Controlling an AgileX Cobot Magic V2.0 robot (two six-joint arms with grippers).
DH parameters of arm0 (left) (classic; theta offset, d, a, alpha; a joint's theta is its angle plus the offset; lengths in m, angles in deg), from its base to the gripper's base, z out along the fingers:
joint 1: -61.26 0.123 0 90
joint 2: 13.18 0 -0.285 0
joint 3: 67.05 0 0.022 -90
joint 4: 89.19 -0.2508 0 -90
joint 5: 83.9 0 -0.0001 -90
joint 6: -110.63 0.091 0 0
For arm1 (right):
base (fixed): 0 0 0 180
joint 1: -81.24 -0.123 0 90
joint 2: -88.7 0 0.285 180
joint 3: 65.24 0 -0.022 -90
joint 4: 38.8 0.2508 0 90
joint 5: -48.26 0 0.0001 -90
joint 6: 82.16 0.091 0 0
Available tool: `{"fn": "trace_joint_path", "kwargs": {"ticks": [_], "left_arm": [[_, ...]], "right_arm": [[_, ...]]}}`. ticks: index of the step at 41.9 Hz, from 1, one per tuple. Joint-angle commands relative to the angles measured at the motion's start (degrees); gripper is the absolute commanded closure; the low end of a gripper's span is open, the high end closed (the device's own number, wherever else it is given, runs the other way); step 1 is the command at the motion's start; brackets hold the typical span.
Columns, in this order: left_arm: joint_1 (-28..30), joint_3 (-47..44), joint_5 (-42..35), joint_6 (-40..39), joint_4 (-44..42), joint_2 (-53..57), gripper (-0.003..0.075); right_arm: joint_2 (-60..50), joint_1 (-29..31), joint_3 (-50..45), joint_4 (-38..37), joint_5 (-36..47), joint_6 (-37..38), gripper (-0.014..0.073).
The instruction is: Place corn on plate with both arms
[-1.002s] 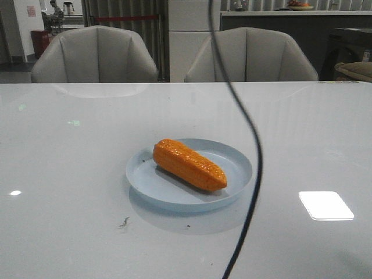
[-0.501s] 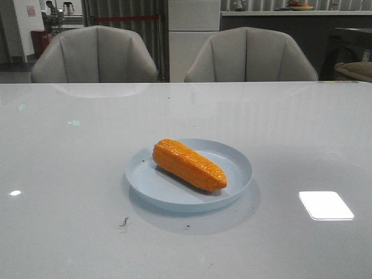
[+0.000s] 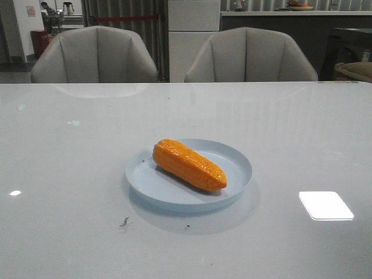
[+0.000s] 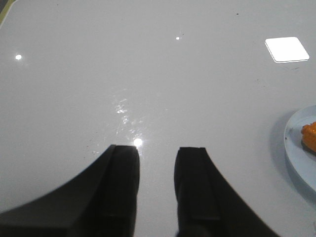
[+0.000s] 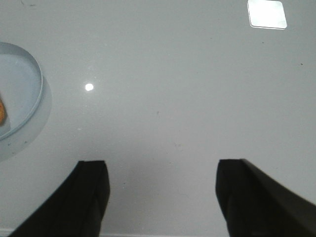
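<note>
The orange corn (image 3: 189, 164) lies on its side inside the pale-blue plate (image 3: 238, 156) at the middle of the table, tapered end toward the front right. Neither arm shows in the front view. In the left wrist view my left gripper (image 4: 157, 149) is open and empty over bare table, with the plate's rim (image 4: 291, 153) and a bit of corn (image 4: 310, 136) at the picture's edge. In the right wrist view my right gripper (image 5: 162, 164) is wide open and empty over bare table, with the plate (image 5: 24, 84) and a sliver of corn (image 5: 2, 112) at the edge.
Two grey chairs (image 3: 96, 55) (image 3: 251, 55) stand behind the white glossy table (image 3: 70, 174). A bright window reflection (image 3: 325, 205) lies on the table at the right. Small dark specks (image 3: 124, 221) lie in front of the plate.
A thin black cable hung across the front view one second ago; it has left the view. The corn and plate have not moved.
</note>
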Motion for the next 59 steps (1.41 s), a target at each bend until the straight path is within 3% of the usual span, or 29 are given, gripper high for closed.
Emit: {"fn": "trace_joint_path", "kwargs": {"ticks": [1,6,15,42,48,59], "left_arm": [[0.1,1.8,-4.3,-0.6,-0.3,0.0,0.0442],[0.1,1.8,-4.3,-0.6,-0.3,0.0,0.0464],[0.1,1.8,-4.3,-0.6,0.2,0.0,0.0636],[0.1,-0.1,-7.0,-0.6,0.1,1.6,0.0631],[0.1,-6.2,-13.2,0.5,2.7,7.7,0.0631],[0.3,-26.0,-35.5,9.5,10.5,24.6,0.0631]], "right_arm": [[-0.2,0.3,1.3,-0.2,3.4,0.1,0.0031],[-0.2,0.3,1.3,-0.1,3.1,0.1,0.0031],[-0.2,0.3,1.3,-0.1,3.2,0.1,0.0032],[-0.2,0.3,1.3,-0.1,3.2,0.1,0.0032],[-0.2,0.3,1.3,-0.1,3.2,0.1,0.0032],[-0.2,0.3,1.3,-0.1,3.2,0.1,0.0032]]}}
